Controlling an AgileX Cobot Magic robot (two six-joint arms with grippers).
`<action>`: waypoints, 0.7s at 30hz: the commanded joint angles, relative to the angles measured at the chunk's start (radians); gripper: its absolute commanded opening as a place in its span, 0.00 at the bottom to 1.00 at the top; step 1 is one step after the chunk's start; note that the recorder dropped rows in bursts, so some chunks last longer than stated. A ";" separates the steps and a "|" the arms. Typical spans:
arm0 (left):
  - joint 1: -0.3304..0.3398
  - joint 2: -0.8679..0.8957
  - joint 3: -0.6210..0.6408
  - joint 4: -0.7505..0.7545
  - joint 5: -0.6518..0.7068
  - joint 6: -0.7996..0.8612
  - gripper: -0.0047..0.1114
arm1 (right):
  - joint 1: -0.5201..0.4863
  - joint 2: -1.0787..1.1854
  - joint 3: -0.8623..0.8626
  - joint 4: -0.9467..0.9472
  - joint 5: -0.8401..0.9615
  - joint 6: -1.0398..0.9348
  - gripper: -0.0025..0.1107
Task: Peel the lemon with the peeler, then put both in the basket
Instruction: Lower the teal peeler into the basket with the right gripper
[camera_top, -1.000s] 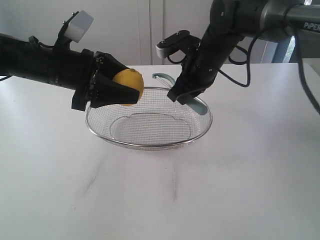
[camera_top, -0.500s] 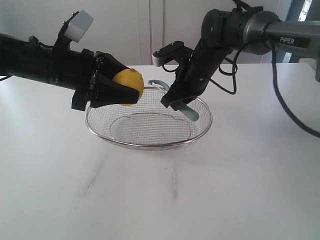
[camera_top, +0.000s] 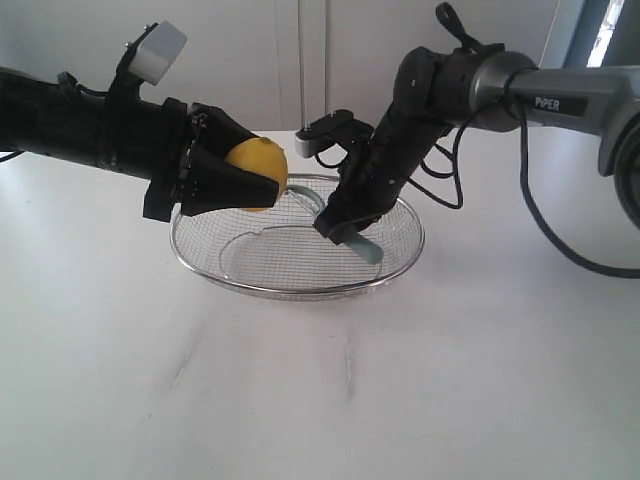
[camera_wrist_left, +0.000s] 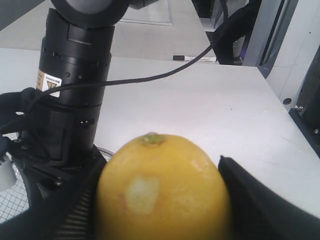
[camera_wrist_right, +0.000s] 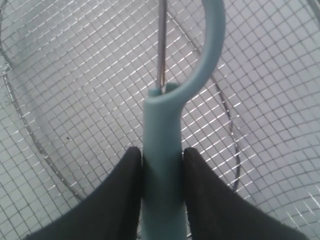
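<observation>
**Peeler low in the basket, lemon up at the left rim**

This is the putting-away step, by my reading. My right jaws are pinched tight on the teal handle of the peeler (camera_top: 368, 250), a pad flat against each side. The tool hangs low inside the basket (camera_top: 300, 292), right of its middle, with its curved head aimed left towards the fruit. (Whether the handle's end touches the mesh, I cannot tell.)

My left jaws stand wide and are clamped on the lemon (camera_top: 258, 170). They hold it in the air just above the basket's left rim, not yet inside. My left wrist view shows a pale scraped patch on the skin, so I judge the peeling done. The basket itself sits on the white desk (camera_top: 450, 380).

Next move, as I see it: ease the right jaws apart so the peeler lies down on the mesh, then lift that arm out, clear of the rim. After that the lemon needs carrying right over the bowl and lowering close to the mesh. A round fruit let go from height may bounce or roll out.
</observation>
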 joint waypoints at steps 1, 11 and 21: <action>0.001 -0.015 0.004 -0.028 0.099 -0.002 0.04 | -0.004 0.019 -0.004 0.012 -0.019 -0.013 0.02; 0.001 -0.015 0.004 -0.028 0.099 -0.002 0.04 | -0.004 0.037 -0.004 0.012 -0.044 -0.013 0.02; 0.001 -0.015 0.004 -0.028 0.099 -0.002 0.04 | -0.004 0.050 -0.004 -0.066 -0.041 -0.013 0.02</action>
